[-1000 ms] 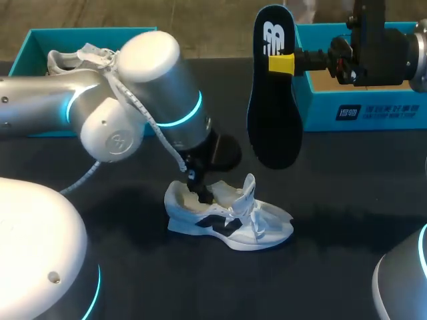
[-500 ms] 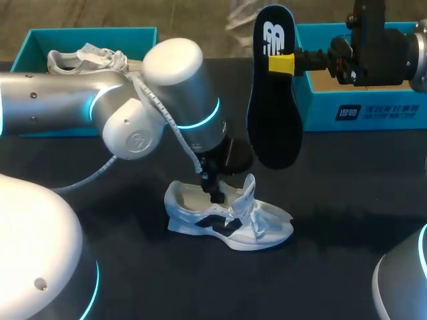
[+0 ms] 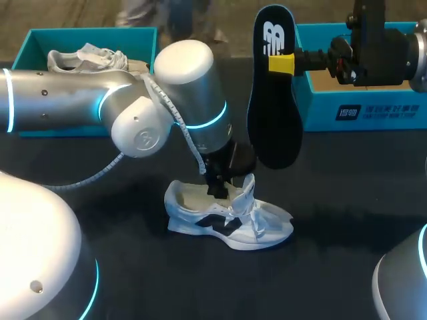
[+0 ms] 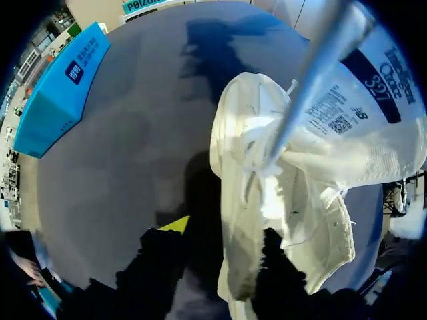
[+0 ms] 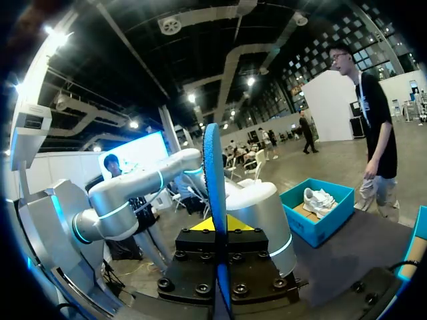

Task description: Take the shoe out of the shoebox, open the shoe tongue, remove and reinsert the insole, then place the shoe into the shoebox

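Note:
A white shoe with black side marks (image 3: 227, 220) lies on the black table, toe to the right, its tongue (image 3: 248, 190) pulled up. My left gripper (image 3: 217, 187) reaches down into the shoe's opening just behind the tongue. In the left wrist view the shoe's side wall (image 4: 233, 200) runs between the fingers of the left gripper (image 4: 217, 260). One finger is inside and one outside, with a gap showing, so it is open. My right gripper (image 3: 283, 64) is shut on a black insole (image 3: 273, 113) held upright above the table. That insole (image 5: 213, 173) shows edge-on in the right gripper (image 5: 217, 230).
A teal shoebox (image 3: 40, 40) at the back left holds a second white shoe (image 3: 87, 59). Another teal shoebox (image 3: 373, 110) stands at the back right, behind the held insole. My left arm's large elbow crosses the table's left half.
My left arm has shifted right along the shoe's opening toward the tongue, and its fingers have drawn closer together. The right arm and the insole have not moved.

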Controlling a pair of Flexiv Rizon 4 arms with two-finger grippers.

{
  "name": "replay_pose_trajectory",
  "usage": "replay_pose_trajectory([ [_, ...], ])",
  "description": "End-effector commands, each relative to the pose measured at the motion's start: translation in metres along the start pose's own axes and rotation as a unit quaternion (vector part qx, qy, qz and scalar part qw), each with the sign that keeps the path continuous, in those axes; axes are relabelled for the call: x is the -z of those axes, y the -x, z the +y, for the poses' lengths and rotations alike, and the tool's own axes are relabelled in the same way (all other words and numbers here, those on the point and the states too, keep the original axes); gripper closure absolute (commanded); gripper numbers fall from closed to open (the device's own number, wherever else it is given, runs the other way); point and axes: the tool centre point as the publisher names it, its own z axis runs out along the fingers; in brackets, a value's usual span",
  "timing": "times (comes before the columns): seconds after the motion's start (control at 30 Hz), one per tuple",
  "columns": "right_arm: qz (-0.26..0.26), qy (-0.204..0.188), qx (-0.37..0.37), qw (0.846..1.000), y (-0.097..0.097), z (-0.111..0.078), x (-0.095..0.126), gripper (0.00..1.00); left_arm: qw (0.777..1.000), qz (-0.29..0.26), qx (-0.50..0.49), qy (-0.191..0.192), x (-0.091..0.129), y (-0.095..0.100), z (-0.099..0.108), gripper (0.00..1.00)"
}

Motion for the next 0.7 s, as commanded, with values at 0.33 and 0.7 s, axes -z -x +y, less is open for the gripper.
replay_pose_trajectory([
  [0.33, 0.0, 0.0, 0.0, 1.0, 0.001, 0.0, -0.003, 1.0, 1.0, 0.002, -0.022, -0.012, 0.011, -0.009, 0.006, 1.0],
  [0.7, 0.0, 0.0, 0.0, 1.0, 0.001, 0.0, -0.003, 1.0, 0.989, -0.003, -0.145, -0.016, 0.044, -0.025, 0.004, 1.0],
])
